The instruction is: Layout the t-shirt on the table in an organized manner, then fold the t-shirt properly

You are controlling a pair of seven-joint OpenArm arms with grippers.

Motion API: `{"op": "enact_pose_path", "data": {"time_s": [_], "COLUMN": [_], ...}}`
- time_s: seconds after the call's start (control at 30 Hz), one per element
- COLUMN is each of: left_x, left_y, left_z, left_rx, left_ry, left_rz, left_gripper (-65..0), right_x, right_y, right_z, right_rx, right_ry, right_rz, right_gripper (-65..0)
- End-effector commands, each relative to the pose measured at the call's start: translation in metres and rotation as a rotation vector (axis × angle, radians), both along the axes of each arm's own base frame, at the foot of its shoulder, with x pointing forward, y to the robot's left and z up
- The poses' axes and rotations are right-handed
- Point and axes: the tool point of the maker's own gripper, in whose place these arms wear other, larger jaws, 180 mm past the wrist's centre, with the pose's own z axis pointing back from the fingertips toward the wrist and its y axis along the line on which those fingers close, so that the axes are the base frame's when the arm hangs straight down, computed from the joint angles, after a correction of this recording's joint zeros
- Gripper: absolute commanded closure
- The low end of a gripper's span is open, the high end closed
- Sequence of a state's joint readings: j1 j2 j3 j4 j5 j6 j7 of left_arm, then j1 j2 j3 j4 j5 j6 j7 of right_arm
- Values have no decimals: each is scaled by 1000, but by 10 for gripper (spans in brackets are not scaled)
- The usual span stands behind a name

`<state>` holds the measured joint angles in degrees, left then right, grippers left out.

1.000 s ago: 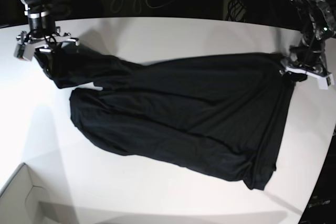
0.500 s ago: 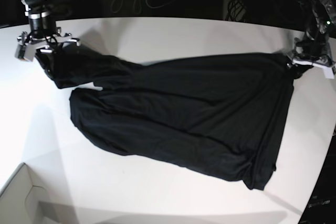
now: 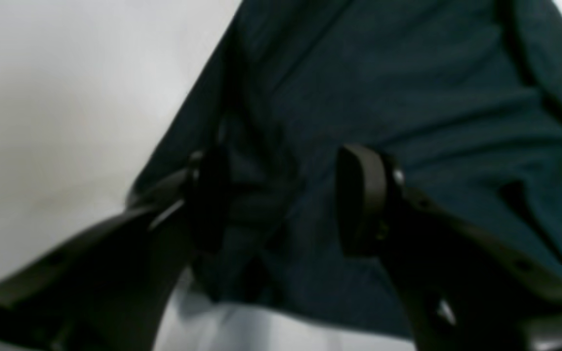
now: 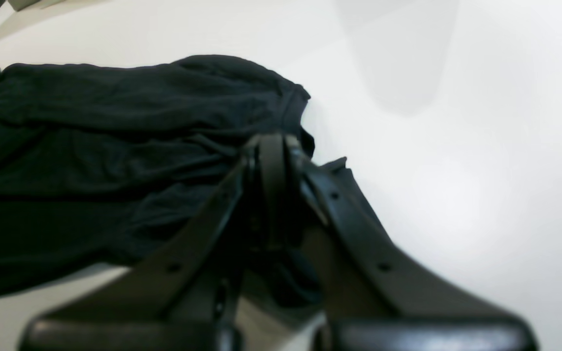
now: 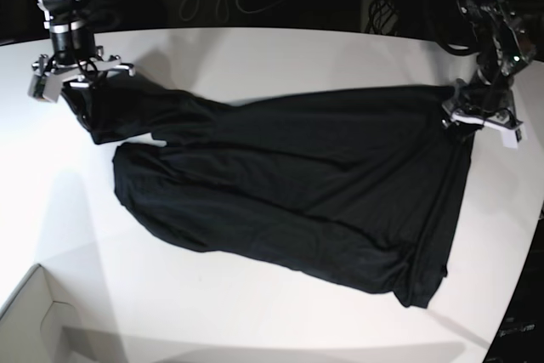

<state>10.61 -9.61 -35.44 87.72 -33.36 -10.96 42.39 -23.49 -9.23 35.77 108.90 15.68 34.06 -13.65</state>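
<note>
Drifting inward over the t-shirt (image 5: 289, 184) hem near the desk (image 5: 280, 57) far edge, the left claw (image 3: 281, 200) hangs released while the right claw (image 4: 271, 190) stays clenched on the sleeve, so spreading continues.

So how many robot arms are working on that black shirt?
2. The right arm is at the far left corner of the t-shirt in the base view; the left arm is at its far right corner.

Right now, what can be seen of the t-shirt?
The t-shirt is plain black soft cloth, spread wide but wrinkled across the white table. One end is pinched and lifted in the shut right gripper. At the opposite edge the left gripper stands over the cloth with its jaws apart.
</note>
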Motion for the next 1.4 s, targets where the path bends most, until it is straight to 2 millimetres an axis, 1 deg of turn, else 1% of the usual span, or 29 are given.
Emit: {"op": "enact_pose_path", "data": {"time_s": [0.0, 0.23, 0.4, 0.43, 0.47, 0.53, 0.63, 0.7, 0.73, 0.9, 0.93, 1.0, 1.1, 1.13, 1.2, 1.37], "left_x": [5, 5, -5, -6, -7, -7, -5, -2, 1, 16, 17, 19, 30, 33, 37, 58], "left_y": [4, 4, 5, 5, 6, 6, 7, 7, 7, 0, -1, -1, 0, 1, 3, 7], "left_z": [10, 10, -13, -15, -17, -19, -13, -7, -1, 39, 44, 48, 56, 57, 51, 56], "left_rx": [17, 21, -12, -16, -18, -21, -20, -12, -2, 47, 54, 59, 64, 61, 43, 22], "left_ry": [-32, -28, 30, 37, 39, 41, 24, 8, -8, -108, -120, -131, -161, -167, -159, -183], "left_rz": [-5, -11, 7, 9, 13, 16, 18, 15, 9, -23, -27, -29, -23, -20, -11, 4], "left_gripper": [-337, -337, -329, -308, -265, -159, -2, 0, -9, 0, 0, 0, 0, 0, 0, 0], "right_x": [2, 3, 3, 3, 3, 3, 3, 4, 4, 2, 2, 1, 1, 1, 2, 7], "right_y": [-1, -1, -1, -1, -1, -1, -1, 0, 0, 0, 0, -1, -1, -1, -1, -1], "right_z": [12, 13, 13, 13, 13, 13, 13, 13, 13, 4, 3, 1, 1, 1, 2, 6], "right_rx": [-2, -2, -2, -2, -2, -2, -2, -1, -1, 14, 15, 18, 18, 18, 18, 17], "right_ry": [-52, -53, -55, -55, -55, -55, -55, -55, -55, -34, -33, -28, -28, -28, -31, -47], "right_rz": [2, 2, 2, 2, 2, 2, 2, 3, 3, -1, -2, -3, -3, -3, -3, -4], "right_gripper": [0, 0, 0, 0, 0, 0, 0, 0, 0, 0, 0, 0, 0, 0, 0, 0]}}
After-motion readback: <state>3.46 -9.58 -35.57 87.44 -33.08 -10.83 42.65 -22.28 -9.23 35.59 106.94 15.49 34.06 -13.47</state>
